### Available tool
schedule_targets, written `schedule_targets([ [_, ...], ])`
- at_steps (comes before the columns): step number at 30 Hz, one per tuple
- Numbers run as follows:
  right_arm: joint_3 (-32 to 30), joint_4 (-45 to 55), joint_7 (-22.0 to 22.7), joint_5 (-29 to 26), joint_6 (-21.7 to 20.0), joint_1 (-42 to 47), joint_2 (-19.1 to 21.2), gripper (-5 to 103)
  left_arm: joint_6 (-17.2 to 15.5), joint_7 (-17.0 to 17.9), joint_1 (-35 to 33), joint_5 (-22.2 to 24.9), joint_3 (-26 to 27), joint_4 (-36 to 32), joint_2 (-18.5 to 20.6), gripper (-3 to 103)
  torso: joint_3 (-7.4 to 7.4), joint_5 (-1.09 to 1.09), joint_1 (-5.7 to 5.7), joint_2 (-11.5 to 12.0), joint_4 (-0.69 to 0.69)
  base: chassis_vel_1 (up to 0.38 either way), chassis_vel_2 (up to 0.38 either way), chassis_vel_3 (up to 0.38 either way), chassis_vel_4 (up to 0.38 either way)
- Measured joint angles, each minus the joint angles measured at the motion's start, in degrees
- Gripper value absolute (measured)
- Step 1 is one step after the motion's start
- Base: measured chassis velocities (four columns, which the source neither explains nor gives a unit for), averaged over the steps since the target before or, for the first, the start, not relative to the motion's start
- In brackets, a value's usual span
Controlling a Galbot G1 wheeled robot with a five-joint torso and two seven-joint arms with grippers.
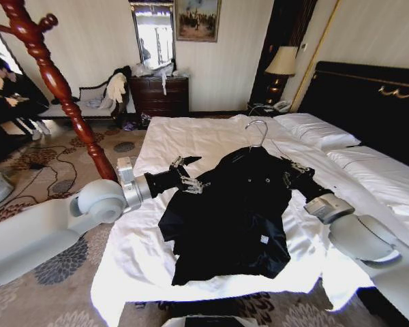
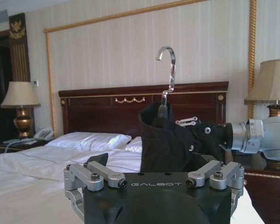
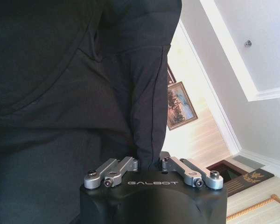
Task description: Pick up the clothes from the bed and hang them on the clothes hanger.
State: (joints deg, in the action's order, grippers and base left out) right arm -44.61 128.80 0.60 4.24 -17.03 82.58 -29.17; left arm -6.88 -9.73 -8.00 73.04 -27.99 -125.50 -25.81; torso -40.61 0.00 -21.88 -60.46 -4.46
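A hotel-style bedroom with pale striped walls; the bed [image 1: 211,139], wide, with wrinkled white sheets, runs from the middle of the head view to its right edge, under a dark headboard with gold scrollwork.

At the centre of that view the black jacket [image 1: 235,218] hangs spread above the sheets, already threaded on the clothes hanger [image 1: 258,133], whose silver hook stands up above the collar. Most of the hanger is under the cloth.

The right tool [image 1: 294,172], right of centre, is closed on the jacket at one shoulder; its wrist view shows dark fabric pinched between the linkages. The left tool [image 1: 185,176], left of centre, sits beside the other sleeve, its fingers apart and, as far as I can tell, holding nothing, though they lie close against the sleeve edge.

The twisted red-brown coat stand [image 1: 51,75] rises in the upper left of the head view, well apart from the jacket.

Judged from this, dressing the hanger looks done or nearly so. The next move seems to call for keeping the hook upright and the shoulders seated while the garment is carried off the bed towards a peg; the one-sided grip could let the jacket slip.
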Motion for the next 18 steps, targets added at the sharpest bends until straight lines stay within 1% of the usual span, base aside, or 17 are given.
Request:
schedule_targets([
  [1, 0.0, 0.0, 0.0, 0.0, 0.0, 0.0, 0.0, 16, 0.0, 0.0, 0.0, 0.0, 0.0, 0.0, 0.0, 100, 0.00, 0.00, 0.00, 0.0, 0.00, 0.000, 0.000, 0.000, 0.000],
  [4, 0.3, 0.1, 0.0, 0.0, 0.0, 0.0, 0.3, 16, -0.5, 0.0, 1.1, 0.0, -1.6, 0.8, -1.7, 100, 0.00, 0.00, 0.00, 0.0, -0.01, 0.000, 0.000, 0.000, 0.000],
  [15, 0.2, 0.5, -0.1, -0.2, 0.0, 0.0, 1.2, 16, -1.4, -0.3, 5.8, 0.4, -6.5, 2.7, -4.4, 100, 0.00, 0.00, 0.00, 0.0, 0.00, 0.000, 0.000, 0.000, 0.000],
  [17, 0.3, 0.5, -0.1, -0.2, 0.0, 0.0, 1.2, 16, -1.4, -0.3, 6.3, 0.6, -6.9, 2.9, -4.6, 102, 0.00, 0.00, 0.00, 0.0, 0.00, 0.000, 0.000, 0.000, 0.000],
  [18, 0.3, 0.5, -0.1, -0.1, 0.0, 0.0, 1.2, 16, -1.5, -0.3, 7.1, 0.9, -7.6, 3.1, -5.0, 98, 0.00, 0.00, 0.00, 0.0, 0.00, 0.000, 0.000, 0.000, 0.000],
])
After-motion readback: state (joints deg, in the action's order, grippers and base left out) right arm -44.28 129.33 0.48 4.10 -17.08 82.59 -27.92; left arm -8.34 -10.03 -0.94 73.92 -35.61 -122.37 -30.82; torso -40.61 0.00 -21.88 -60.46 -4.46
